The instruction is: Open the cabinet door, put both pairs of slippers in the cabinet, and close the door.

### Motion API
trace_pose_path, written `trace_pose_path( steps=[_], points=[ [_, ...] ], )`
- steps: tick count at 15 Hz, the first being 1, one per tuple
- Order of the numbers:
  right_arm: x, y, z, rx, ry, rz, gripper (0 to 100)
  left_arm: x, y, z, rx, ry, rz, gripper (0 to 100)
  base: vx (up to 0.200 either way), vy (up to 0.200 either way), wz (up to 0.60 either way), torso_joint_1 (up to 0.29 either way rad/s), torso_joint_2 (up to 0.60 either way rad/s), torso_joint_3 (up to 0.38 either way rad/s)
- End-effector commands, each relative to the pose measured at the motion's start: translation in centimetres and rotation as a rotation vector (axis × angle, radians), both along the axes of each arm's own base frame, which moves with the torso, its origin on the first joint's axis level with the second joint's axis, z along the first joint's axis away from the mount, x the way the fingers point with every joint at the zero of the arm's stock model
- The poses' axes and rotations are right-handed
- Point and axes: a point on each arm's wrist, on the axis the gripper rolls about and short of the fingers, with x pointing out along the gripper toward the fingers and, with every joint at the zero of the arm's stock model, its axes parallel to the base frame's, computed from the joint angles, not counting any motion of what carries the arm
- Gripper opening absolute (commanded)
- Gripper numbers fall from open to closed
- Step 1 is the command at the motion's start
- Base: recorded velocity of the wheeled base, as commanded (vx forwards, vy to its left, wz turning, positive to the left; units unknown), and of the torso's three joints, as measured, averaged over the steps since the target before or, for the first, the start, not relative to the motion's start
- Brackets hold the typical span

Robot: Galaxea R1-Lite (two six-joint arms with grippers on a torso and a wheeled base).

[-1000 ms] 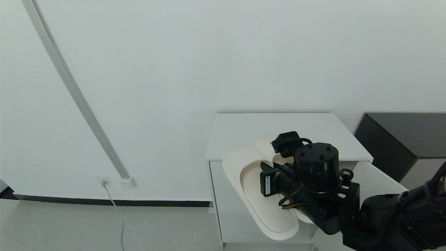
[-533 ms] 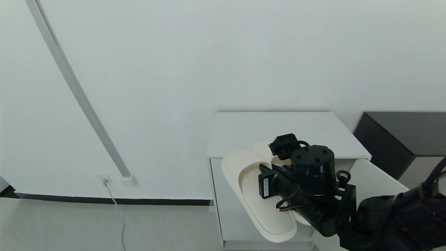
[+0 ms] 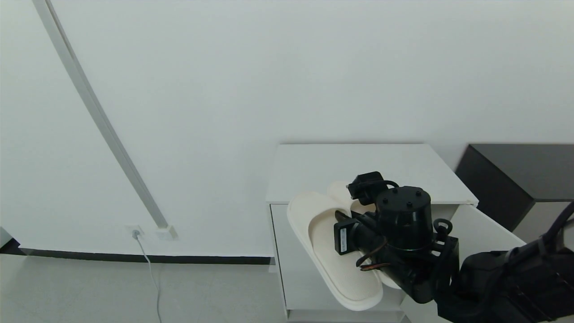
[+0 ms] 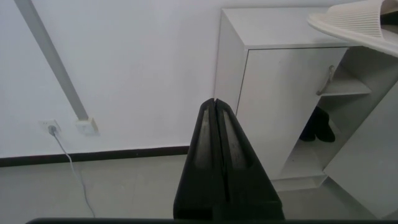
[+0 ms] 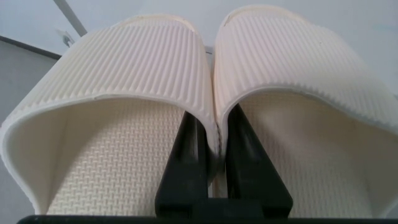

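Right gripper (image 5: 214, 127) is clamped on the adjoining inner walls of the pair of slippers (image 3: 334, 264) and holds both in front of the cabinet (image 3: 350, 163), near its top edge. The door (image 3: 482, 231) stands open at the right. Over the last second the pair has hardly shifted against the cabinet; the slight drift of the view is the camera's. Judgement: insertion has not begun, and the pair must come down into the opening. Left gripper (image 4: 216, 107) is closed on nothing, back from the cabinet on its left.
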Motion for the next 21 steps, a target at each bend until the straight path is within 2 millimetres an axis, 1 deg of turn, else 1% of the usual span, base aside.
trace_pose_path(
  steps=[1,9,15,21],
  points=[
    [-0.01,0.0,-0.07,-0.002,0.001,0.0,0,0.01,0.0,0.0,0.0,0.001,0.0,0,0.0,-0.2,0.0,-0.002,-0.01,0.002],
    [-0.14,-0.14,-0.28,0.001,-0.001,0.0,0,0.0,0.0,0.04,0.0,0.0,0.002,0,0.0,-0.2,0.0,0.004,0.0,0.003],
    [-0.17,-0.73,-0.73,-0.012,-0.017,-0.006,0,0.01,0.0,0.0,0.0,0.001,0.0,0,0.0,-0.2,0.0,0.003,0.0,0.002],
    [-0.01,-0.93,-0.94,-0.018,-0.011,-0.013,0,0.01,0.0,0.0,0.0,0.001,0.002,0,0.0,0.0,0.0,0.0,0.0,0.0]
  ],
)
